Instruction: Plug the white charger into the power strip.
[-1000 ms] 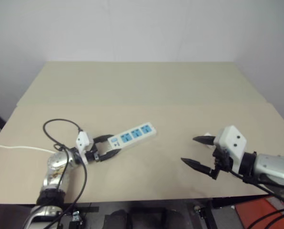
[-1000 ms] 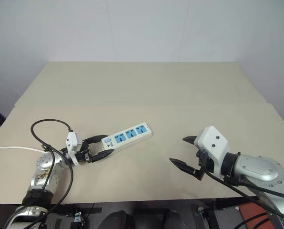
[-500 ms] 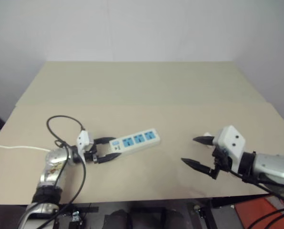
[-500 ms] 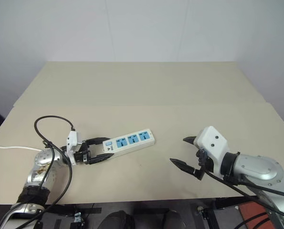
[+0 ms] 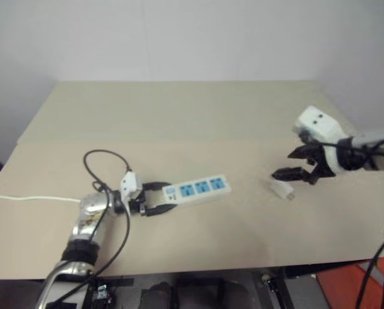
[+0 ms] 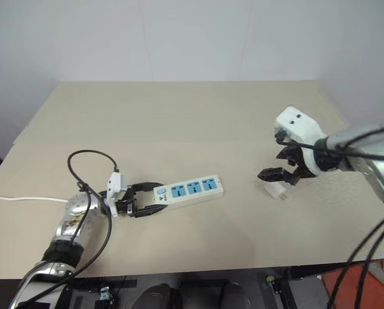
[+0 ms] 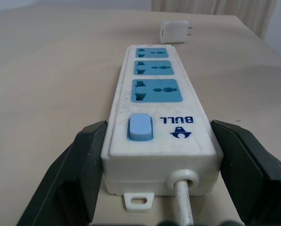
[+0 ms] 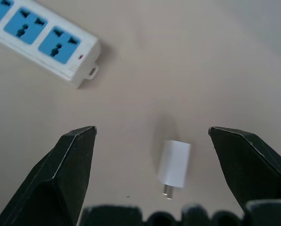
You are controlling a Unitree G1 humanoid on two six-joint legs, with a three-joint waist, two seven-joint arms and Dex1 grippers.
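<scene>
Silver forearms, white wrist blocks, black jaws, black cables

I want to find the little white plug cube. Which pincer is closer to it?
Right. The right pincer hovers open just above the small white plastic cube charger; the left pincer is far off, gripping the long white power strip.

In the left wrist view the power strip's (image 7: 154, 113) white cord (image 7: 184, 207) runs out of the bottom edge, and both fingers (image 7: 79, 174) of the left gripper (image 5: 157, 200) are cut off there too. In the right wrist view the strip's switch end lies beyond the edge. In the head views the white charger (image 6: 279, 189) is small and shows its prongs only faintly.
</scene>
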